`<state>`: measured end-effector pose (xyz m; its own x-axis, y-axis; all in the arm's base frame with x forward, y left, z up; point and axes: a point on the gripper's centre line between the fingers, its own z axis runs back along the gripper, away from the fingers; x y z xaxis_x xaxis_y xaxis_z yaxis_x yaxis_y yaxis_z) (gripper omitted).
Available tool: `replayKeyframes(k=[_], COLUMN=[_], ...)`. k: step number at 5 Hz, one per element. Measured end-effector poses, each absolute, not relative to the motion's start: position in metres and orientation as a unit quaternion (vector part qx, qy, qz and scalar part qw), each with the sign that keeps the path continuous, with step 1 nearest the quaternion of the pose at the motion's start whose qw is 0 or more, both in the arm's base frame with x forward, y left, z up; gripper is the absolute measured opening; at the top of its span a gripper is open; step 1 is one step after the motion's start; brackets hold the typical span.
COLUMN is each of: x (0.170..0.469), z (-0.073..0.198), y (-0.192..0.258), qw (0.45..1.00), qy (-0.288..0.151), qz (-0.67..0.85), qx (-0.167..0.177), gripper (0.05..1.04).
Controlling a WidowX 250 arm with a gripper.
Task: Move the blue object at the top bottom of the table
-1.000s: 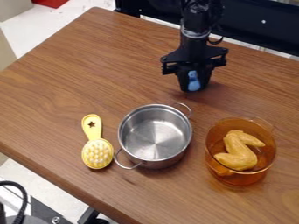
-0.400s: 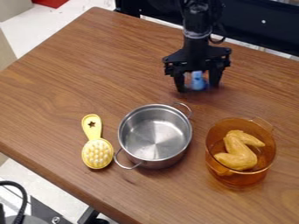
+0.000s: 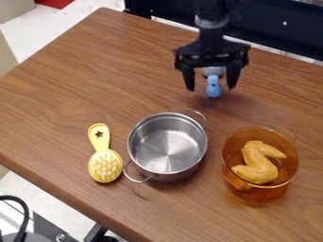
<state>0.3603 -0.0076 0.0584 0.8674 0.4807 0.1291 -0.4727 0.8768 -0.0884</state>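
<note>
No text, labels, brands, numbers or written signs can be read on anything in the view.

The blue object (image 3: 214, 89) is small and elongated, with a rounded near end and a dark spot. It rests on the brown table (image 3: 95, 66), toward its far edge; whether upright or lying is unclear.

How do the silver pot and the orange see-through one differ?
The silver pot is shiny metal, while the orange pot is see-through amber. The silver pot has nothing in it; the orange pot holds a yellow toy chicken wing. Both are round, open-topped and stand on the wooden table.
</note>
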Motion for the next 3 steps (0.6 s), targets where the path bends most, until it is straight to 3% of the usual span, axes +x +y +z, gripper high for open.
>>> replayKeyframes(k=[1, 3], x=[0.354, 0.326], z=[0.084, 0.099], y=[-0.005, 0.026], qw=[0.972, 0.995], qy=[-0.102, -0.052], qz=[0.208, 0.069], qx=[-0.044, -0.057], gripper=[0.997, 0.997])
